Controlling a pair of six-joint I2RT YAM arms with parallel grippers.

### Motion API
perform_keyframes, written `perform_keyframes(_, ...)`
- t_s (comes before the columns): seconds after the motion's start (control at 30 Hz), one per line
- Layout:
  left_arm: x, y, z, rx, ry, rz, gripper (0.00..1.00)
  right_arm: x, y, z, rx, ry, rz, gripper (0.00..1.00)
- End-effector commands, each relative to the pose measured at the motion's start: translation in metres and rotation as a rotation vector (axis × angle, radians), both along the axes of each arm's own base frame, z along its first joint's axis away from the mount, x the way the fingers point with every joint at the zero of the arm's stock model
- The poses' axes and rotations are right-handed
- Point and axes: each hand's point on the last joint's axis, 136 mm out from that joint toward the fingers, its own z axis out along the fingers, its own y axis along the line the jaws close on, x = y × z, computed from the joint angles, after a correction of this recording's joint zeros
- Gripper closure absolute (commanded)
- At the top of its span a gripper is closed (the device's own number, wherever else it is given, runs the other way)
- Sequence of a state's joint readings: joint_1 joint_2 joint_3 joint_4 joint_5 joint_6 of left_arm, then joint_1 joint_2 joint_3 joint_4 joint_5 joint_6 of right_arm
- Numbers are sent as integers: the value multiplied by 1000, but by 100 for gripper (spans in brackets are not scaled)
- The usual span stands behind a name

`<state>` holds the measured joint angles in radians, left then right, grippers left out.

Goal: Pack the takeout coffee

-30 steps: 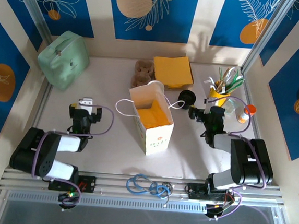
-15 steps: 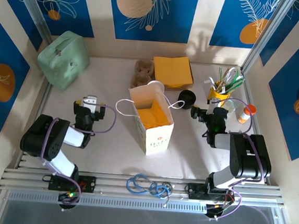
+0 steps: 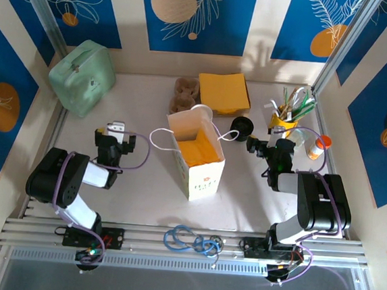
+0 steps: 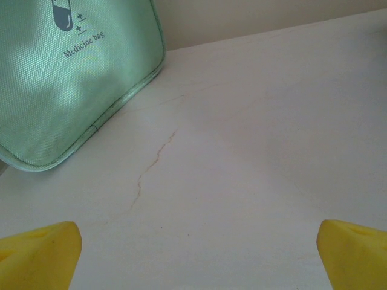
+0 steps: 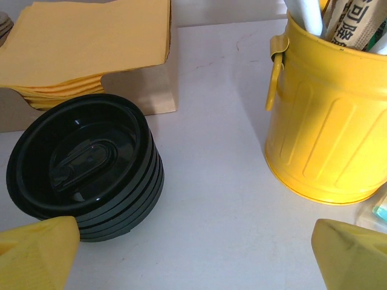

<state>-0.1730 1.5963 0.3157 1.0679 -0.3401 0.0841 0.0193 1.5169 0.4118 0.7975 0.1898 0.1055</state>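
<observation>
Two end effectors, both spread wide and holding nothing. The left end effector (image 4: 193, 260) sits low over the bench (image 3: 143, 181) on the left side, its yellow fingertips (image 4: 42, 254) apart over bare surface, facing the mint green medicine bag (image 4: 66, 78) in the far left corner. We see a thin crack line on the bench between the two.

The right end effector (image 5: 193, 257) is on the right side of the bench, fingertips wide apart. It faces a stack of black lids (image 5: 84, 169) on its left and a yellow bucket (image 5: 326, 139) with packets and sticks on its right, touching neither. Behind the lids lies a pile of yellow napkins (image 5: 91, 42) near the far edge.

A paper bag (image 3: 202, 166) stands upright and open mid-bench, between the arms, with a yellow napkin (image 3: 196, 151) inside. A brown cup carrier stands just behind the bag. An orange-capped bottle (image 3: 317, 146) lies near the right edge, beside the bucket. A blue cable (image 3: 192, 241) is coiled at the near edge.

Where the takeout coffee is we cannot tell; the napkin hides the bag's inside.
</observation>
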Motion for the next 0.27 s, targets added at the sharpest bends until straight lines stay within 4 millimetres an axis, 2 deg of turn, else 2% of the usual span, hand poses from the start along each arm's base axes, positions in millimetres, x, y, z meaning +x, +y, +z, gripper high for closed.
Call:
perform_keyframes(0.0, 4, 3, 10, -20, -30, 10, 1, 1, 1, 3, 15, -18, 6, 1)
perform_keyframes(0.23, 3, 3, 10, -19, -30, 10, 1, 0, 0, 3, 10, -27, -4, 1)
